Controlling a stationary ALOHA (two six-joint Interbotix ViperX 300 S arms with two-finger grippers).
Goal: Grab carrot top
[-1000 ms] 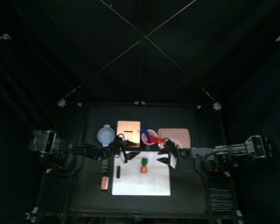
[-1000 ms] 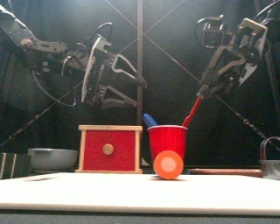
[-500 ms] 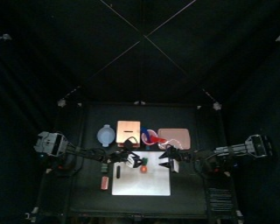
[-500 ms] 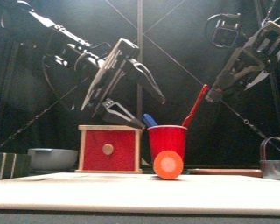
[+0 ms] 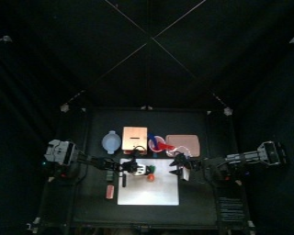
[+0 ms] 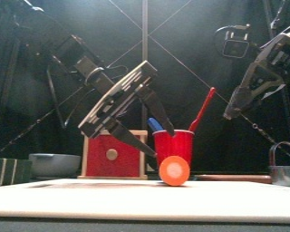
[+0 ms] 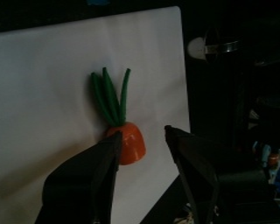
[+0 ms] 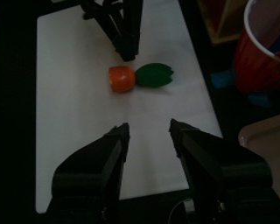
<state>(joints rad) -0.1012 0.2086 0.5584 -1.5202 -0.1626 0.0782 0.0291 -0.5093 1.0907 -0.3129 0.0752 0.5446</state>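
A tiny orange toy carrot (image 7: 129, 144) lies on the white sheet (image 7: 49, 96); its carrot top (image 7: 111, 92) is a tuft of thin green leaves. My left gripper (image 7: 143, 137) is open and hangs low over the carrot, with the orange body between its jaws and the leaves just beyond the tips. In the front view the left gripper (image 6: 156, 134) slants down behind the carrot (image 6: 173, 169). My right gripper (image 8: 149, 128) is open and empty. It is held high at the right (image 6: 246, 95).
A red box (image 6: 115, 154) and a red cup (image 6: 174, 145) holding a red stick stand behind the carrot. A grey bowl (image 6: 53, 164) is at the left, a dark lock-like object (image 6: 285, 165) at the right. A thin red bar (image 5: 110, 191) lies left of the sheet (image 5: 151, 191).
My left arm has swung down and toward the middle, bringing its open gripper low over the carrot. My right arm has drawn back a little to the right and stays raised.
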